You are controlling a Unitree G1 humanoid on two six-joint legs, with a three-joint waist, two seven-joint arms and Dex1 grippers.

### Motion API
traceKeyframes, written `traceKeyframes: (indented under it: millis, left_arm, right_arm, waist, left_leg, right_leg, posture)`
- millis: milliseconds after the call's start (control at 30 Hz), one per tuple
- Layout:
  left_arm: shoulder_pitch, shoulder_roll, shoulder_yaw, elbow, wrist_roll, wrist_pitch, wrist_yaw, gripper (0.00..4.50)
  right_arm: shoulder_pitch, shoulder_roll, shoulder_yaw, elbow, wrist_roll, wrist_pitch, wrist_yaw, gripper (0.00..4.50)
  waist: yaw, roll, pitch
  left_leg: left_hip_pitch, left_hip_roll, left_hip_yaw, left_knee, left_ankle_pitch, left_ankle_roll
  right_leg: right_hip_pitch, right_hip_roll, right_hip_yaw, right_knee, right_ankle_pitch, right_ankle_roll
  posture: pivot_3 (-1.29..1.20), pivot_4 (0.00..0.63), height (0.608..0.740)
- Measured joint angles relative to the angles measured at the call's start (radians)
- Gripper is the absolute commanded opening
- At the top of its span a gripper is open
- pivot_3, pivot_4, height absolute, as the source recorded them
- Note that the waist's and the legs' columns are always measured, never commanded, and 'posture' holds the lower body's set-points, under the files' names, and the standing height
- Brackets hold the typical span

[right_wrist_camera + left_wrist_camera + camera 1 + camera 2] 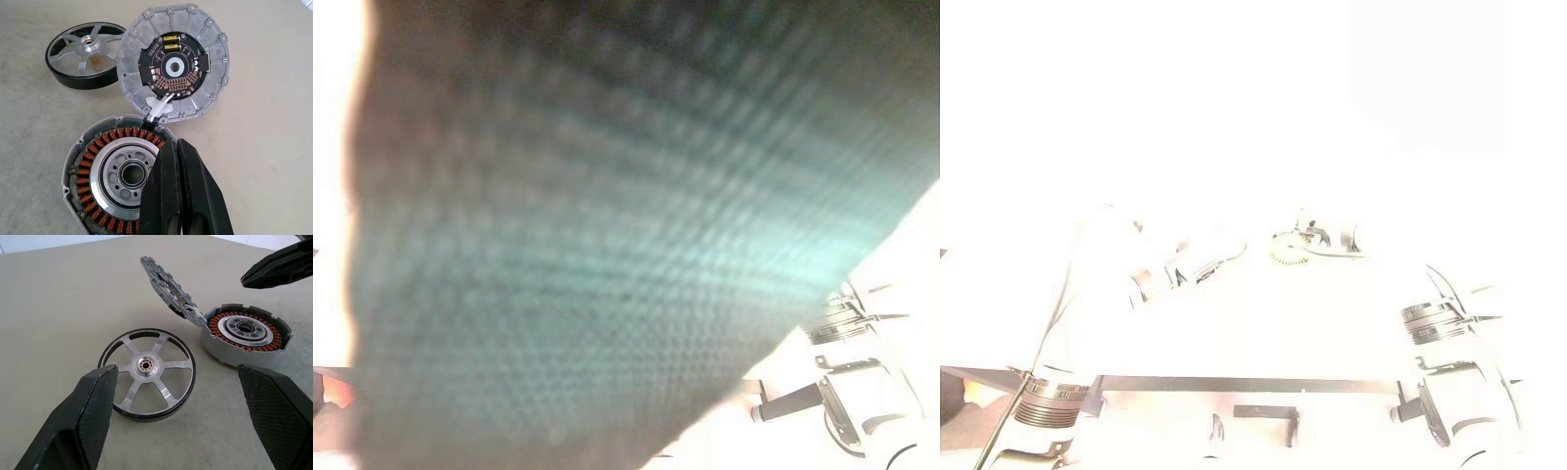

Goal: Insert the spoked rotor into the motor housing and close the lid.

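Left hand (171, 396): its two black fingers are spread wide and nothing is held; the near rim of the spoked rotor is seen between the fingers, but contact cannot be confirmed.
Spoked rotor (146, 373): a black-rimmed ring with silver spokes and a brass-coloured hub, laid flat on the tabletop (58, 298), just beside the motor housing and apart from it.
Lid (175, 61): swung open on its hinge and stood up at the edge of the housing, its circuit board turned outward; white wires are seen at the hinge.
Motor housing (115, 174): laid open on the tabletop, the ring of copper windings and the central bearing exposed, with nothing seated in it yet.
Right hand (177, 161): fingers pressed together with nothing between them; it is hung low over the open housing, its tips above the windings' inner ring. Touch cannot be told.
Step in hand: judged to be the pick-up of the rotor, insertion not yet done and the lid not yet shut.
Next move: the left fingers would have to be closed on the rotor's rim, the rotor lifted and centred over the bearing, and the right hand cleared from above the housing first.
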Motion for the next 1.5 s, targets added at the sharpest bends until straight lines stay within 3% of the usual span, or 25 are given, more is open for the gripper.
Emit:
traceKeyframes:
  millis: [400,767,1067,1500]
  left_arm:
    - [0.006,0.004,0.002,0.0,0.001,0.0,0.002,4.13]
    - [0.002,0.002,0.0,0.001,0.001,-0.001,0.001,4.13]
    - [0.005,0.005,0.002,0.004,0.003,-0.001,0.003,4.13]
    - [0.012,-0.001,0.002,0.0,0.001,0.0,0.009,4.13]
  right_arm:
    - [0.058,0.032,0.036,0.067,-0.031,-0.031,-0.037,0.02]
    - [-0.026,0.008,-0.014,0.025,-0.004,-0.012,-0.028,0.02]
    - [0.056,0.06,0.038,0.088,-0.024,-0.041,-0.044,0.02]
    - [-0.013,0.012,-0.008,0.044,-0.016,-0.025,-0.028,0.02]
  waist:
    - [-0.001,0.0,0.0]
    - [-0.002,0.0,0.0]
    - [-0.002,0.001,0.0]
    - [-0.002,0.001,0.0]
  left_leg:
    - [0.007,0.001,0.0,0.0,-0.001,-0.002]
    - [0.007,0.002,0.0,-0.001,0.001,-0.002]
    - [0.007,0.002,0.001,-0.001,0.0,-0.001]
    - [0.008,0.003,0.001,-0.001,0.0,-0.003]
  right_leg:
    - [0.008,0.0,0.0,-0.001,0.0,0.0]
    - [0.009,0.001,-0.001,-0.001,0.0,0.0]
    - [0.01,0.001,-0.001,-0.002,0.0,0.0]
    - [0.011,0.002,-0.001,-0.002,0.0,0.0]
  posture:
    - [0.0,0.0,0.74]
    - [0.0,0.0,0.74]
    - [0.0,0.0,0.74]
    - [0.0,0.0,0.74]
